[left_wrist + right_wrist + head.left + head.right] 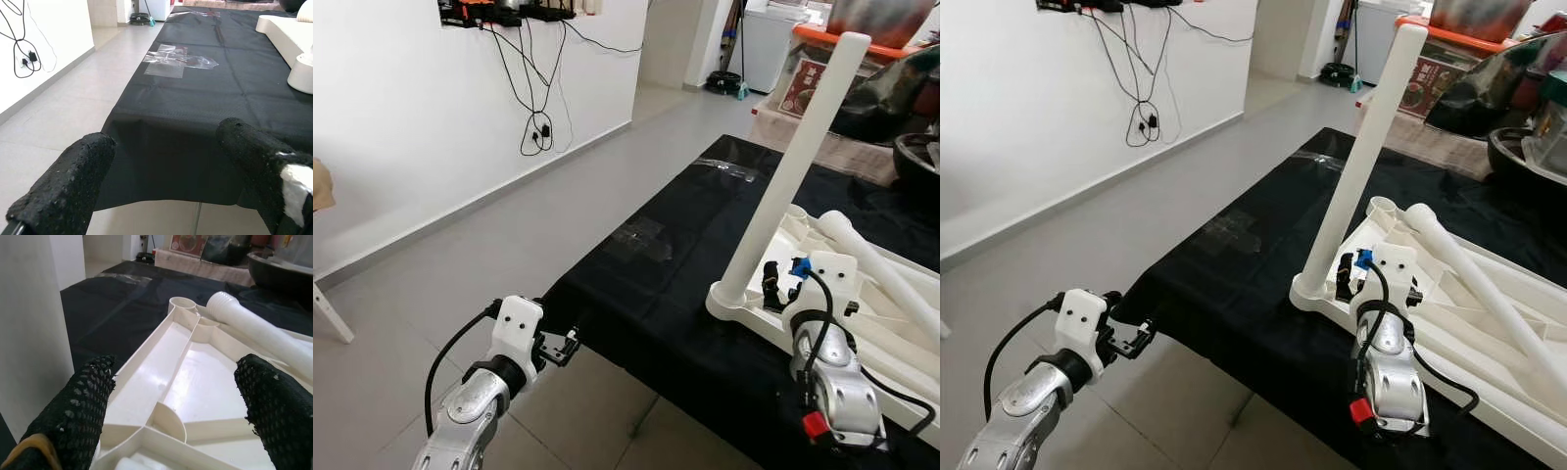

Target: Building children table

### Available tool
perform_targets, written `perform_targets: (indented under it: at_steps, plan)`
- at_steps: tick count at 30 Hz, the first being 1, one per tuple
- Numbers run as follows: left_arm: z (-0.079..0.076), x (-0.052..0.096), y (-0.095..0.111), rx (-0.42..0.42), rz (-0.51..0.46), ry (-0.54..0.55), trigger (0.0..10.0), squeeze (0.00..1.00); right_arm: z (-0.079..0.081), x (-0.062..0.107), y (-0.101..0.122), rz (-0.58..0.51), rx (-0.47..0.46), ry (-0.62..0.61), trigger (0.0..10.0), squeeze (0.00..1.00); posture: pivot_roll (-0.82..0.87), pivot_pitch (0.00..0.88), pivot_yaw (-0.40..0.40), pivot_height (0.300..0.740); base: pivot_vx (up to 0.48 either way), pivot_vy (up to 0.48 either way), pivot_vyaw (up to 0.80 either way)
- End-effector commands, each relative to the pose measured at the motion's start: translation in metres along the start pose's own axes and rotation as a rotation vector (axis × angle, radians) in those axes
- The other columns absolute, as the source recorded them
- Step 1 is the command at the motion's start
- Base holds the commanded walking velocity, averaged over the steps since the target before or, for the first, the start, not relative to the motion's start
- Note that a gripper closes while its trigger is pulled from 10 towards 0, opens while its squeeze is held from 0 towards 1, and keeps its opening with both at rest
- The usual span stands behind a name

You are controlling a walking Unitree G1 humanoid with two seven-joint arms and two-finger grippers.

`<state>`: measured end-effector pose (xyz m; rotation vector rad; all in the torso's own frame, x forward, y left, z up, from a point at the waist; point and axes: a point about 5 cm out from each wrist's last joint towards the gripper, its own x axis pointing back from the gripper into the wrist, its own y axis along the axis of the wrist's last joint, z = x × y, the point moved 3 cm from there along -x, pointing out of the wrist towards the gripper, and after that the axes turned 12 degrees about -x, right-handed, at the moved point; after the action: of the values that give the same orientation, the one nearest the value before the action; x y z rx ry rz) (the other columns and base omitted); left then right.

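Your two head views look forward and down from above both arms, sharing the black-covered tabletop (646, 284), the upturned white table (891, 323) with its one upright leg (793, 162), and the grey floor (509, 245). Your left wrist view sits low and close, looking along its fingers (68, 188) at the tabletop's near corner. Your right wrist view looks between its fingers (274, 401), very near the white table's underside.
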<state>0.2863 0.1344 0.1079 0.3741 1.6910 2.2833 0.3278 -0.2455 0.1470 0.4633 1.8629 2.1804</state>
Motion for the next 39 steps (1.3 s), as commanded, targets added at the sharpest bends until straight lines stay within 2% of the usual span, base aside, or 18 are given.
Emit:
perform_targets:
  at_steps: [1,24,39]
  plan:
    - [-0.0041,-0.0011,-0.0004,-0.002,0.001,-0.011,10.0,0.0,-0.0001,-0.0008,-0.0024,-0.001,0.006,-0.01,10.0,0.0,0.0,0.0,-0.113,0.74,0.0,0.0,0.0]
    - [-0.004,-0.0037,0.0001,-0.005,-0.003,-0.012,10.0,0.0,0.0049,-0.0038,-0.0048,0.004,0.02,-0.008,10.0,0.0,0.0,0.0,-0.112,0.74,0.0,0.0,0.0]
    - [-0.0048,-0.0033,0.0012,0.04,-0.011,-0.007,10.0,0.0,0.002,-0.007,-0.0016,-0.017,0.019,-0.05,10.0,0.0,0.01,0.0,-0.122,0.74,0.0,0.0,0.0]
